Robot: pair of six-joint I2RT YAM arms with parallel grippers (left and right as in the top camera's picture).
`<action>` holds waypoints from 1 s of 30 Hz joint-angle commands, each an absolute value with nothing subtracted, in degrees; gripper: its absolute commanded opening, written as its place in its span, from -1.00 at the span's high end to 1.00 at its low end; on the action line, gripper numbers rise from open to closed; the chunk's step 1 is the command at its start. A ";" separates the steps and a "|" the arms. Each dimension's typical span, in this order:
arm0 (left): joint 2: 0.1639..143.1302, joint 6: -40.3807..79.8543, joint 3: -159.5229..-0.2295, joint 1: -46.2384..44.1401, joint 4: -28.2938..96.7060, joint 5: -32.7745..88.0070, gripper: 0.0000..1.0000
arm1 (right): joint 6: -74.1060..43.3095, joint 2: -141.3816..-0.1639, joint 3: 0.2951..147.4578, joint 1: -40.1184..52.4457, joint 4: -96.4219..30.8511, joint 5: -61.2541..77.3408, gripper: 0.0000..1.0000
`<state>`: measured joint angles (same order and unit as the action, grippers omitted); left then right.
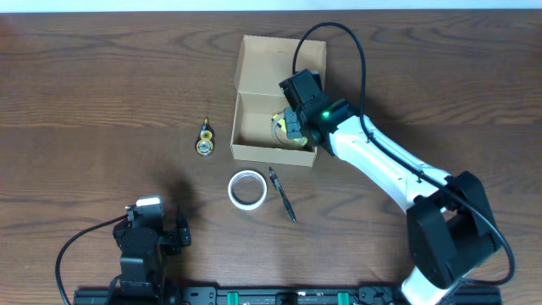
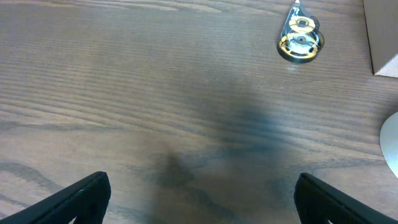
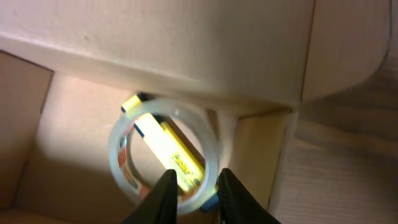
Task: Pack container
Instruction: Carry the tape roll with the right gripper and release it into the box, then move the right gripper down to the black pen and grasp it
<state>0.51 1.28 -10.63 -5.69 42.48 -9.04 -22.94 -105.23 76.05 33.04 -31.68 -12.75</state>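
Observation:
The container [image 1: 240, 127] is a tan cardboard box, open, with its flap lid [image 1: 271, 59] lying back. My right gripper [image 1: 292, 127] reaches down inside it. In the right wrist view the fingers [image 3: 196, 186] are opening at the rim of a clear tape roll [image 3: 121, 149], which lies over a yellow item [image 3: 168, 146] on the container floor, below the box wall [image 3: 155, 37]. My left gripper [image 1: 157, 233] is open and empty near the table's front left; in its own view the fingers [image 2: 199, 199] are spread wide over bare wood.
A white tape roll [image 1: 247, 188] and a black pen [image 1: 282, 195] lie just in front of the box. A small gold and black tape dispenser [image 1: 205, 140] lies left of it and shows in the left wrist view [image 2: 300, 38].

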 commanded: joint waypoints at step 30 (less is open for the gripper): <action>0.21 1.30 -9.54 -5.65 43.24 -9.41 -0.91 | 1.54 -85.97 74.00 42.76 -63.90 4.40 -0.58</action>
<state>0.54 1.28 -10.63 -5.69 42.48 -9.04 -5.76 -84.44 76.03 42.30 -63.86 1.78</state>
